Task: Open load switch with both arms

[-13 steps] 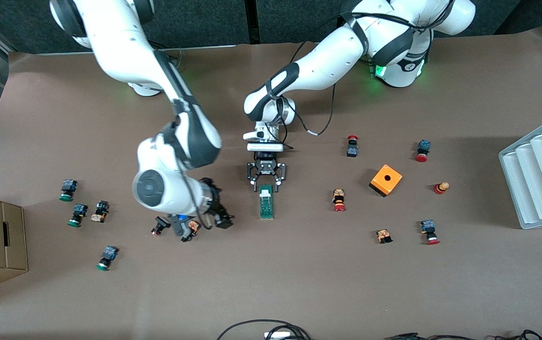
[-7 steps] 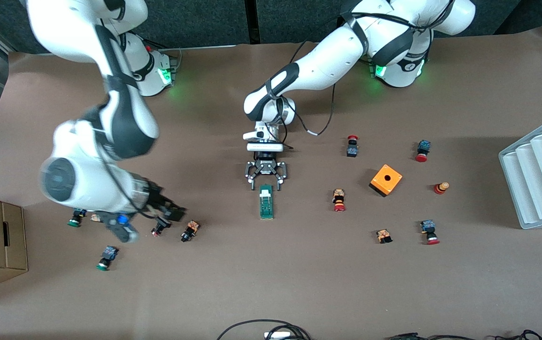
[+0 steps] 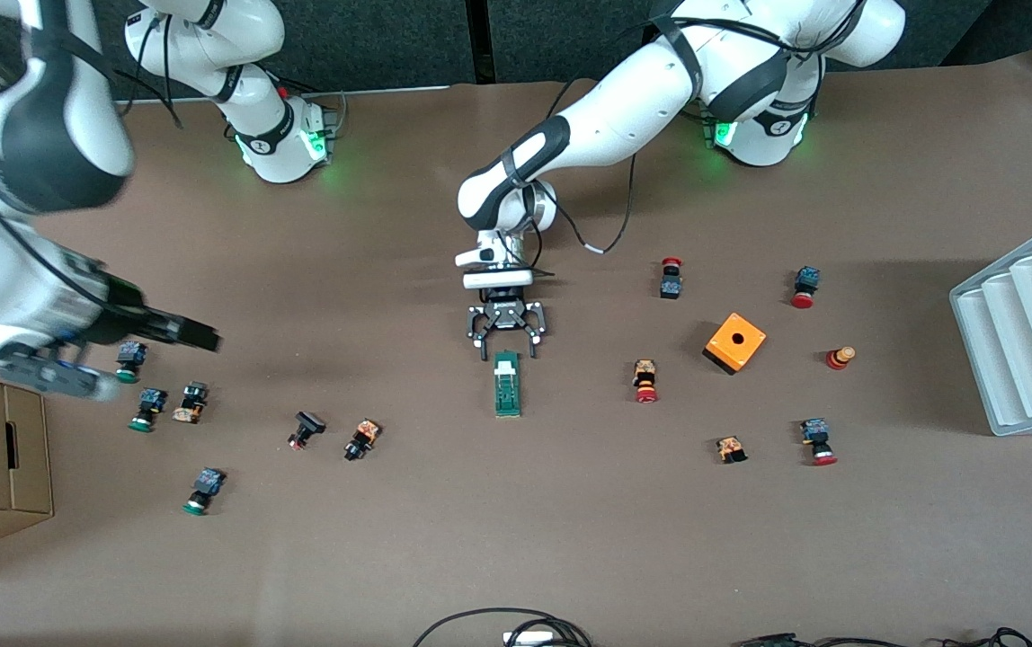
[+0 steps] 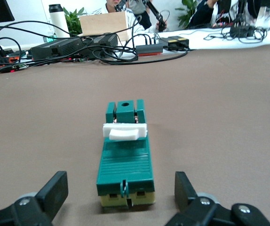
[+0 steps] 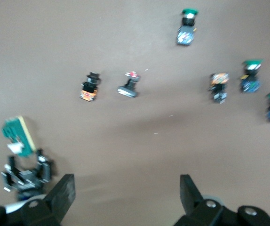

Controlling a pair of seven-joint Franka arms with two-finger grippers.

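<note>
Load switch on table, just clear of spread left tool.

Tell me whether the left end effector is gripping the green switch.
No, the left end effector stands open, its fingers apart from the green switch.

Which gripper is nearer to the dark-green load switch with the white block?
The left gripper: open, right at the white-block end of the dark-green load switch, not touching. The right gripper is open over the push buttons toward the right arm's end of the table.

matt brown table, ribbed green plastic load switch, glossy white arms.
</note>
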